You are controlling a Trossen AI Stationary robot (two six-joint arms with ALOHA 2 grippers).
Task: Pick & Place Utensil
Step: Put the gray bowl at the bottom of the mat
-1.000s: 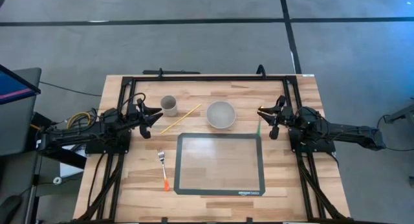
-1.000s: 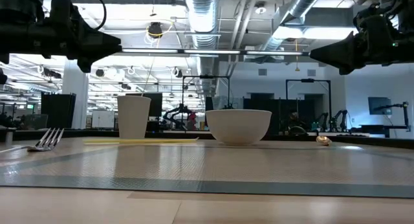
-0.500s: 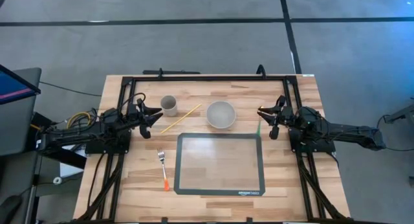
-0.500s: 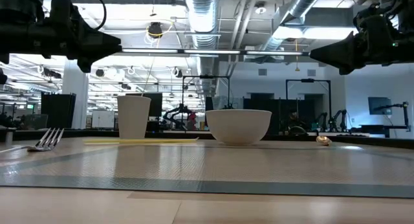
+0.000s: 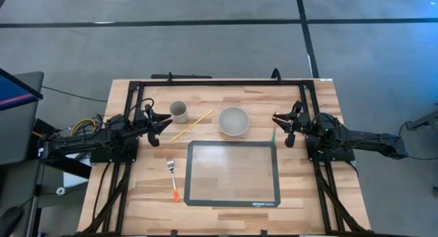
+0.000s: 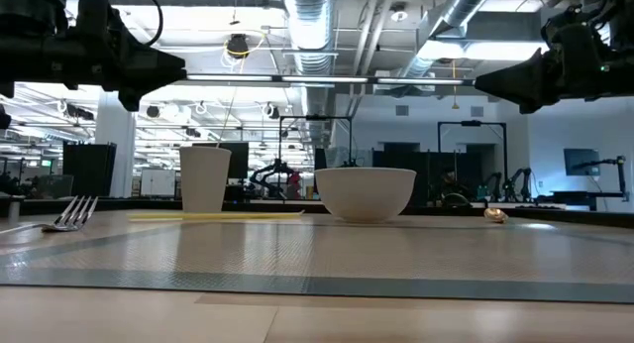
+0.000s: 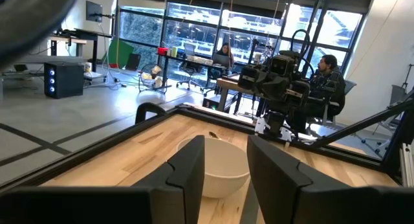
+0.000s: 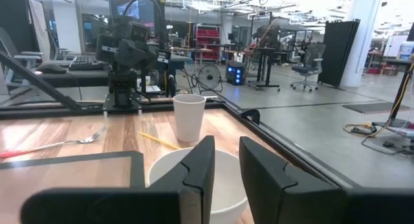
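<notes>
both arms parked, nothing picked yet
left gripper [image 5: 166, 122] and right gripper [image 5: 278, 120] hover at the table's sides, fingers slightly apart, holding nothing; fork [image 5: 172, 177] lies just left of the mat [image 5: 233, 202], untouched; bowl [image 5: 234, 120] and cup [image 5: 178, 111] likely targets.

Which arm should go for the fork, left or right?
Left, probably. The fork lies on the wood left of the mat, on the left gripper side; the right gripper would have to cross the mat.
</notes>
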